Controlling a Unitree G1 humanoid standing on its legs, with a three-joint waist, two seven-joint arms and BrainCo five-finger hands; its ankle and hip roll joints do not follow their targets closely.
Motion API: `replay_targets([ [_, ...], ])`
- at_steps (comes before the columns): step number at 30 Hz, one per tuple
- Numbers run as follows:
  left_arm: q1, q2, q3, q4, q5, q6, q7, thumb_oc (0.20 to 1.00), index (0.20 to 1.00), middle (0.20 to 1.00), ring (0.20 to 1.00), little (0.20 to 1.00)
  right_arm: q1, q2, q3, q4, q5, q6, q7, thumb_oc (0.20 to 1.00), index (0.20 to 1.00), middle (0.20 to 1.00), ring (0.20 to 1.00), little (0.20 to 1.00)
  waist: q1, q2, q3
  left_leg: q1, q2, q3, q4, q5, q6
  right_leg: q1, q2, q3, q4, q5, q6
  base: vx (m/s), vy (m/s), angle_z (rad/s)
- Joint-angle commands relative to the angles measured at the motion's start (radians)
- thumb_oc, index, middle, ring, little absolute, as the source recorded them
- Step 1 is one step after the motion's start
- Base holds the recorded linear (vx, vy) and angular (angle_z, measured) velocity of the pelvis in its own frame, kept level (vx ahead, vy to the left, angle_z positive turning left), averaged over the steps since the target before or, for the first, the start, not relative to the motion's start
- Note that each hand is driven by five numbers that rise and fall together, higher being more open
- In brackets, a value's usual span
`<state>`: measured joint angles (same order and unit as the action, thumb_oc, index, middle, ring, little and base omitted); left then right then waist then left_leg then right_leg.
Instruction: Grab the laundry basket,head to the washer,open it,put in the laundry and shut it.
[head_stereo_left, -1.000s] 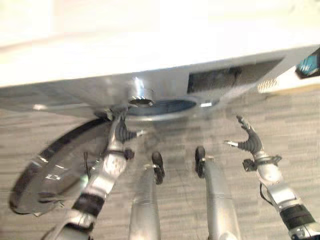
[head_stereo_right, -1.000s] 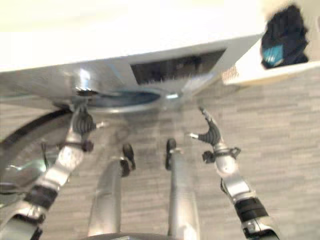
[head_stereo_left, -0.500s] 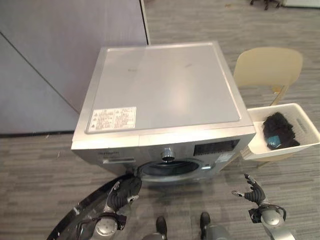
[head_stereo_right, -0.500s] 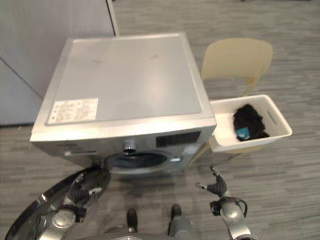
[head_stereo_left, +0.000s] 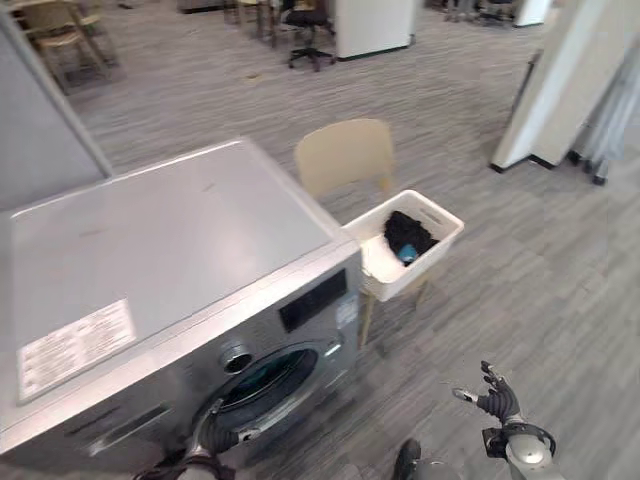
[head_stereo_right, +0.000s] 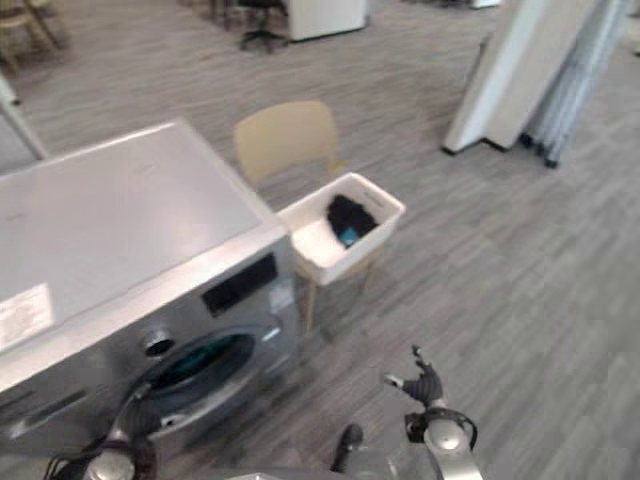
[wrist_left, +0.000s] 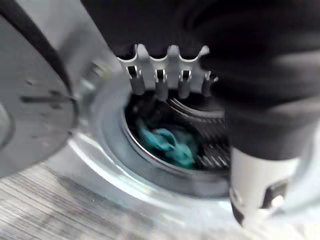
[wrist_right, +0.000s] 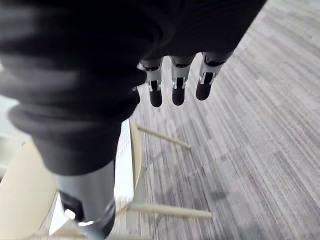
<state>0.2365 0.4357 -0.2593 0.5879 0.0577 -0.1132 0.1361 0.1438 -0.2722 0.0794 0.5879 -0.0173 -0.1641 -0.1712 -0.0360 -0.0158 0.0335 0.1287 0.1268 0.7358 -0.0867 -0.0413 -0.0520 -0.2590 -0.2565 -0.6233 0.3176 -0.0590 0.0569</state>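
Silver front-load washer (head_stereo_left: 180, 300), door open, teal cloth (wrist_left: 167, 145) in drum.
White plastic laundry basket (head_stereo_left: 425, 255) w/ dark clothes on beige chair (head_stereo_left: 345, 155); left hand (wrist_left: 167, 75) & right hand (head_stereo_left: 492, 400) both relaxed, holding nothing.

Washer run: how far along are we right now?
Done: washer reached, door open, a teal item in the drum. In hand: nothing; left hand at the opening, right hand free. Left: dark laundry in the basket on the chair, then shutting the door.
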Motion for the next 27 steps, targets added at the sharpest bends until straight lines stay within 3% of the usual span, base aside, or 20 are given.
replay_targets([
  [1, -0.161, -0.058, -0.031, -0.09, 0.049, -0.067, -0.033, 1.0, 1.0, 1.0, 1.0, 1.0, -0.028, -0.047, -0.012, -0.086, 0.042, -0.025, -0.025, 1.0, 1.0, 1.0, 1.0, 1.0, -0.033, 0.008, 0.052, -0.025, -0.033, -0.191, 0.056, -0.05, 0.029, 0.101, 0.028, 0.078, -0.216, 0.114, 0.112, 0.17, -0.3, -1.33],
  [4, -0.162, -0.069, -0.052, -0.091, 0.055, -0.072, -0.045, 1.0, 1.0, 1.0, 1.0, 1.0, -0.016, -0.062, -0.003, -0.088, 0.048, -0.028, -0.029, 1.0, 1.0, 1.0, 1.0, 1.0, -0.048, 0.018, 0.049, -0.026, 0.011, -0.17, 0.166, -0.069, 0.007, 0.131, 0.067, 0.133, -0.279, 0.09, 0.094, 0.13, -0.231, -1.12],
  [5, -0.163, -0.079, -0.055, -0.098, 0.044, -0.069, -0.044, 1.0, 1.0, 1.0, 1.0, 1.0, -0.019, -0.08, 0.007, -0.092, 0.05, -0.025, -0.026, 1.0, 1.0, 1.0, 1.0, 1.0, -0.04, 0.025, 0.063, -0.057, 0.069, -0.19, 0.306, -0.031, -0.022, 0.161, 0.111, 0.171, -0.307, 0.068, 0.065, 0.15, -0.28, -0.95],
  [6, -0.164, -0.08, -0.055, -0.098, 0.043, -0.069, -0.044, 1.0, 1.0, 1.0, 1.0, 1.0, -0.02, -0.081, 0.007, -0.091, 0.05, -0.025, -0.026, 1.0, 1.0, 1.0, 1.0, 1.0, -0.037, 0.027, 0.065, -0.061, 0.079, -0.19, 0.32, -0.033, -0.03, 0.163, 0.118, 0.173, -0.311, 0.067, 0.06, 0.14, -0.27, -0.91],
  [7, -0.167, -0.084, -0.057, -0.097, 0.034, -0.071, -0.042, 1.0, 1.0, 1.0, 1.0, 1.0, -0.028, -0.096, 0.011, -0.086, 0.046, -0.021, -0.032, 1.0, 1.0, 1.0, 1.0, 1.0, -0.022, 0.03, 0.08, -0.103, 0.104, -0.24, 0.422, 0.008, -0.046, 0.174, 0.136, 0.187, -0.317, 0.058, 0.043, 0.05, -0.167, -0.85],
  [8, -0.167, -0.084, -0.053, -0.1, 0.025, -0.073, -0.029, 1.0, 1.0, 1.0, 1.0, 1.0, -0.041, -0.108, 0.027, -0.087, 0.038, -0.015, -0.033, 1.0, 1.0, 1.0, 1.0, 1.0, -0.003, 0.034, 0.092, -0.146, 0.097, -0.321, 0.483, 0.029, -0.049, 0.176, 0.154, 0.207, -0.317, 0.047, 0.028, 0.08, -0.173, -1.1],
  [9, -0.166, -0.085, -0.053, -0.102, 0.02, -0.072, -0.022, 1.0, 1.0, 1.0, 1.0, 1.0, -0.051, -0.116, 0.037, -0.092, 0.034, -0.012, -0.034, 1.0, 1.0, 1.0, 1.0, 1.0, 0.015, 0.033, 0.096, -0.182, 0.051, -0.398, 0.489, 0.008, -0.031, 0.178, 0.163, 0.231, -0.325, 0.039, 0.025, 0.05, -0.079, -0.99],
  [10, -0.166, -0.085, -0.054, -0.101, 0.019, -0.072, -0.021, 1.0, 1.0, 1.0, 1.0, 1.0, -0.051, -0.116, 0.037, -0.092, 0.034, -0.011, -0.034, 1.0, 1.0, 1.0, 1.0, 1.0, 0.013, 0.034, 0.094, -0.187, 0.051, -0.4, 0.493, 0.005, -0.03, 0.176, 0.163, 0.229, -0.325, 0.038, 0.025, 0.11, -0.042, -1.23],
  [11, -0.156, -0.097, -0.057, -0.089, 0.03, -0.063, -0.007, 1.0, 1.0, 1.0, 1.0, 1.0, -0.063, -0.124, 0.064, -0.101, 0.023, -0.006, -0.023, 1.0, 1.0, 1.0, 1.0, 1.0, 0.041, 0.02, 0.109, -0.277, -0.051, -0.503, 0.453, -0.059, 0.017, 0.186, 0.157, 0.294, -0.338, 0.035, 0.033, 0.08, -0.009, -1.23],
  [13, -0.154, -0.099, -0.056, -0.087, 0.035, -0.06, -0.005, 1.0, 1.0, 1.0, 1.0, 1.0, -0.065, -0.126, 0.066, -0.099, 0.018, -0.004, -0.025, 1.0, 1.0, 1.0, 1.0, 1.0, 0.052, 0.018, 0.115, -0.301, -0.068, -0.512, 0.418, -0.072, 0.025, 0.196, 0.158, 0.311, -0.339, 0.03, 0.038, 0.15, -0.009, -1.46],
  [16, -0.149, -0.1, -0.053, -0.081, 0.042, -0.058, -0.008, 1.0, 1.0, 1.0, 1.0, 1.0, -0.071, -0.129, 0.074, -0.084, 0.008, -0.003, -0.027, 1.0, 1.0, 1.0, 1.0, 1.0, 0.071, 0.023, 0.123, -0.335, -0.095, -0.531, 0.34, -0.031, 0.026, 0.219, 0.175, 0.338, -0.347, 0.022, 0.045, 0.17, 0.003, -0.69],
  [18, -0.158, -0.097, -0.05, -0.071, 0.048, -0.053, -0.011, 1.0, 1.0, 1.0, 1.0, 1.0, -0.085, -0.133, 0.081, -0.066, -0.001, 0.0, -0.037, 1.0, 1.0, 1.0, 1.0, 1.0, 0.106, 0.041, 0.132, -0.416, -0.131, -0.536, 0.203, 0.108, 0.002, 0.271, 0.234, 0.387, -0.368, -0.006, 0.036, 0.3, -0.005, -0.26],
  [20, -0.159, -0.098, -0.05, -0.071, 0.046, -0.051, -0.013, 1.0, 1.0, 1.0, 1.0, 1.0, -0.088, -0.133, 0.083, -0.066, 0.0, -0.001, -0.04, 1.0, 1.0, 1.0, 1.0, 1.0, 0.115, 0.046, 0.134, -0.433, -0.127, -0.519, 0.188, 0.138, -0.005, 0.289, 0.248, 0.393, -0.37, -0.019, 0.032, 0.26, 0.027, -0.36],
  [23, -0.144, -0.101, -0.032, -0.076, 0.04, -0.046, -0.013, 1.0, 1.0, 1.0, 1.0, 1.0, -0.08, -0.126, 0.083, -0.072, -0.01, 0.001, -0.034, 1.0, 1.0, 1.0, 1.0, 1.0, 0.129, 0.042, 0.122, -0.4, -0.12, -0.494, 0.153, 0.127, 0.021, 0.337, 0.26, 0.424, -0.368, -0.056, 0.028, 0.36, 0.091, -0.43],
  [27, -0.124, -0.094, -0.018, -0.063, 0.029, -0.035, -0.009, 1.0, 1.0, 1.0, 1.0, 1.0, -0.081, -0.107, 0.093, -0.052, -0.031, 0.007, -0.022, 1.0, 1.0, 1.0, 1.0, 1.0, 0.158, 0.0, 0.103, -0.382, -0.118, -0.499, 0.202, 0.083, 0.051, 0.368, 0.219, 0.424, -0.289, -0.095, 0.048, 0.3, 0.077, -0.34],
])
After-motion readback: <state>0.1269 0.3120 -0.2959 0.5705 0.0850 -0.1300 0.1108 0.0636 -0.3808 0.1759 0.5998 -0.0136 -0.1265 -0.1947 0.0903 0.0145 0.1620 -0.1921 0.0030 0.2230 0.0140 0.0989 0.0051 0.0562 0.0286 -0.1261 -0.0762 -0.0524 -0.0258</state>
